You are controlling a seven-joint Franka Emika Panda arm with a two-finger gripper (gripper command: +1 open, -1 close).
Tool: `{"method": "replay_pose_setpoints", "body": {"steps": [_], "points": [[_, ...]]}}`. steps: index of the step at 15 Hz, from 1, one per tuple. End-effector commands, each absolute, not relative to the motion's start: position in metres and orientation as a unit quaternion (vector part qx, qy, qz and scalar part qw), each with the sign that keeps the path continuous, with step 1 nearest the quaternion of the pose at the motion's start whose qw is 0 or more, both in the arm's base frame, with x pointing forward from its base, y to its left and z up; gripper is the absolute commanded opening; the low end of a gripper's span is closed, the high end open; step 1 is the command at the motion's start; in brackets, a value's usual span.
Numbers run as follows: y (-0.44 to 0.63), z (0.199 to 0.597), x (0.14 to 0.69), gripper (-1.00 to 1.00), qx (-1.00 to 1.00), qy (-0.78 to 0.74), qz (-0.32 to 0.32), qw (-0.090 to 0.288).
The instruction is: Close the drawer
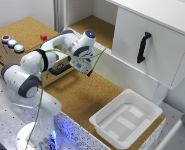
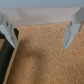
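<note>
The tan box point(image 1: 24, 32) with coloured buttons stands at the exterior view's left. Its drawer front point(image 1: 63, 76) and black bar handle point(image 1: 57, 70) are mostly hidden behind my arm. My gripper point(image 1: 88, 72) hangs just to the exterior view's right of the drawer front, well above the cork surface. In the wrist view my gripper point(image 2: 40, 32) is open and empty, with both fingers point(image 2: 72, 27) spread wide. The black handle point(image 2: 6, 57) shows right beside one finger, and cork point(image 2: 45, 60) lies between the fingers.
A large white cabinet door point(image 1: 147, 47) with a vertical black handle point(image 1: 143, 47) stands closed at the exterior view's right. A white plastic tub point(image 1: 124, 117) sits on the cork floor point(image 1: 77, 97) near the front. A green cable point(image 1: 42, 90) runs along my arm.
</note>
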State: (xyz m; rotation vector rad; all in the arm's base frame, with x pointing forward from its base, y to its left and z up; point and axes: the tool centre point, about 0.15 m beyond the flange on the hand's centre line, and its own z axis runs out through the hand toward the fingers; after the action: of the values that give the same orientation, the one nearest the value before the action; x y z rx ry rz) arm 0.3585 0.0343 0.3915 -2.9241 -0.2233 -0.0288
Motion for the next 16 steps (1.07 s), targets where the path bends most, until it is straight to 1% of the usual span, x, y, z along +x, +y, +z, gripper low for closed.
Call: {"method": "replay_pose_setpoints", "body": {"steps": [1,3,5,6,7,11,12,14,16], "points": [[0.077,0.368,0.379,1.0,-0.999,-0.044,0.016,0.003],[0.084,0.354,0.379,1.0,-0.999,-0.025,0.028,0.016],[0.084,0.344,0.384,1.0,-0.998,-0.006,0.036,0.06],[0.079,0.343,0.388,1.0,-0.995,0.005,0.04,0.09],[0.07,0.344,0.393,-1.0,-0.992,0.021,0.037,0.12],[0.061,0.34,0.395,-1.0,-0.987,-0.033,0.042,0.149],[0.058,0.341,0.395,-1.0,-0.985,-0.038,0.043,0.164],[0.059,0.338,0.395,-1.0,-0.985,-0.051,0.052,0.156],[0.064,0.336,0.392,-1.0,-0.987,-0.072,0.06,0.127]]}}
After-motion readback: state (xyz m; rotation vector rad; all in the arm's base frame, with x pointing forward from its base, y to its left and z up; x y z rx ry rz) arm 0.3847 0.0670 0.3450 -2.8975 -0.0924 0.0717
